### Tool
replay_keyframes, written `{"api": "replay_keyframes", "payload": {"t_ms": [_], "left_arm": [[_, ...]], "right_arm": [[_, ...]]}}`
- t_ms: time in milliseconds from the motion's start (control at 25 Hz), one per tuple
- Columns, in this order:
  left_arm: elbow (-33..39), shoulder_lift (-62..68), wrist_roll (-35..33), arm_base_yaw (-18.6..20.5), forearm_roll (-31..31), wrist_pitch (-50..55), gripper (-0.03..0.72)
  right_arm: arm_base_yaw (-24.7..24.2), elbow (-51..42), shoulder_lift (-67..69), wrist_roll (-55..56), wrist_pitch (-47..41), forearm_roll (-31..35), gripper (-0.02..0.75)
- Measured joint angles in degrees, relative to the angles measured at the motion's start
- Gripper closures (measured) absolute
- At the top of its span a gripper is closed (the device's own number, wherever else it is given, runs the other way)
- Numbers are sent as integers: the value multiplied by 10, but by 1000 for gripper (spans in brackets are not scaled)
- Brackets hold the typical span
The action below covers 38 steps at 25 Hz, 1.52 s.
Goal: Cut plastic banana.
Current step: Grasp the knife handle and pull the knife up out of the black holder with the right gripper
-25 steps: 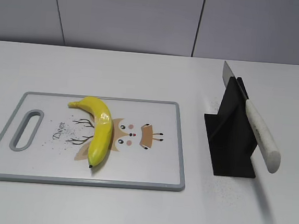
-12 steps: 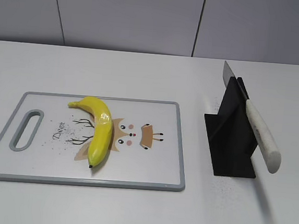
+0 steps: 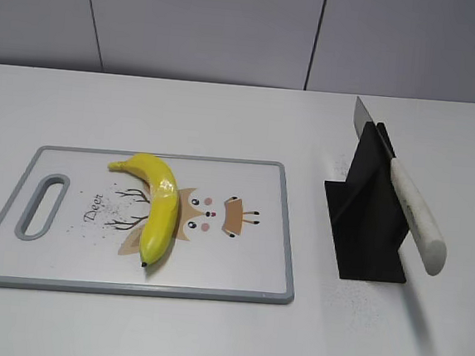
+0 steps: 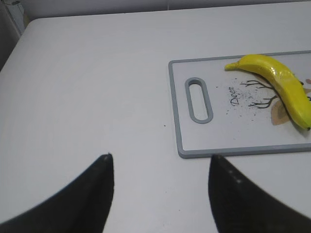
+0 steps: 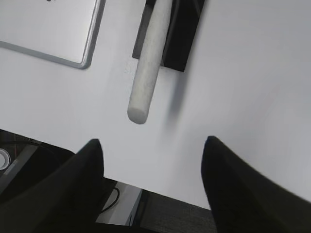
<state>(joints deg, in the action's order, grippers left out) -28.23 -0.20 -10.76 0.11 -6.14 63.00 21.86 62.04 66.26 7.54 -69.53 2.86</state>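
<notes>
The banana (image 3: 157,205) lay on the cutting board (image 3: 237,274), across its deer print. The knife (image 3: 406,201) rested slanted in the black stand (image 3: 366,231), ungrasped. Left gripper (image 4: 159,187) and right gripper (image 5: 151,182) both stood spread apart, holding nothing, above bare table (image 3: 226,119).
</notes>
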Motion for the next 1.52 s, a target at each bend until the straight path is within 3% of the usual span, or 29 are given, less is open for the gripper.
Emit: {"api": "replay_keyframes", "payload": {"t_ms": [480,640,1120,1520], "left_arm": [[0,0,0,0,0,0,97],[0,0,0,0,0,0,97],[0,0,0,0,0,0,99],[0,0,0,0,1,0,99]], "right_arm": [[32,62,208,43,1,6,265],[32,63,264,86,1,-29,269],[32,63,336,122,11,-23,273],[32,63,337,148,40,-23,414]]}}
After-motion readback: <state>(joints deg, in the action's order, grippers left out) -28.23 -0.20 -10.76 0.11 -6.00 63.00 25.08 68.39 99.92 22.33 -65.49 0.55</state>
